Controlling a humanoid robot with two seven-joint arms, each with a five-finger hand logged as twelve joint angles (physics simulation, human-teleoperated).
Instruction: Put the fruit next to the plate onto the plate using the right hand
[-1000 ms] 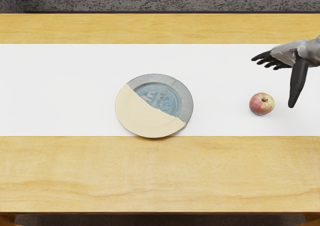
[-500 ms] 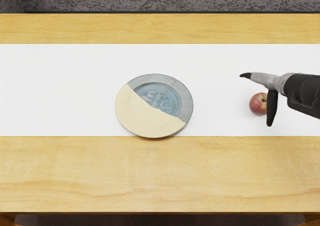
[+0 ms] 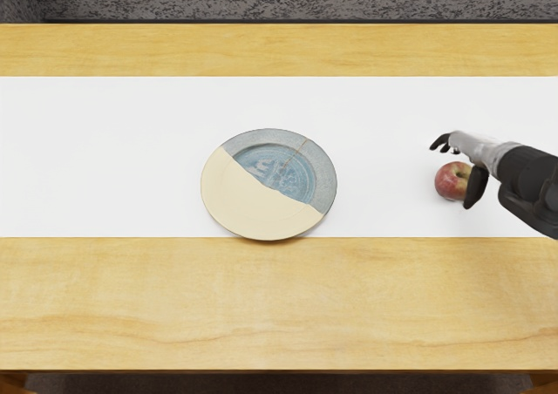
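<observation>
Well to the right of the plate (image 3: pixel 234 204), an apple (image 3: pixel 449 182) sits on the white cloth (image 3: pixel 113 150) that runs across the wooden table (image 3: pixel 261 307). It is red with a yellowish patch, and it rests upright with its stem end up. It is clearly apart from the plate, with a stretch of bare cloth between them, and it lies at about the same depth on the table as the plate's middle.

The right hand (image 3: pixel 464 155) reaches in from the side away from the plate, its dark forearm (image 3: pixel 534 183) entering at the picture's right edge. The hand is half cupped over the apple and not closed on it. Its fingers (image 3: pixel 440 141) bend forward and down just beyond the apple's far side, and a thin gap of cloth shows between their tips and the fruit. The thumb (image 3: pixel 475 187) hangs down along the apple's side away from the plate, right against its edge; whether it actually presses the skin cannot be told from this view. The apple rests on the cloth between thumb and fingers.

The plate itself lies flat near the middle of the cloth. Its half away from the apple is cream, and the half toward the apple is grey-blue with a ringed centre. Nothing lies on it.
</observation>
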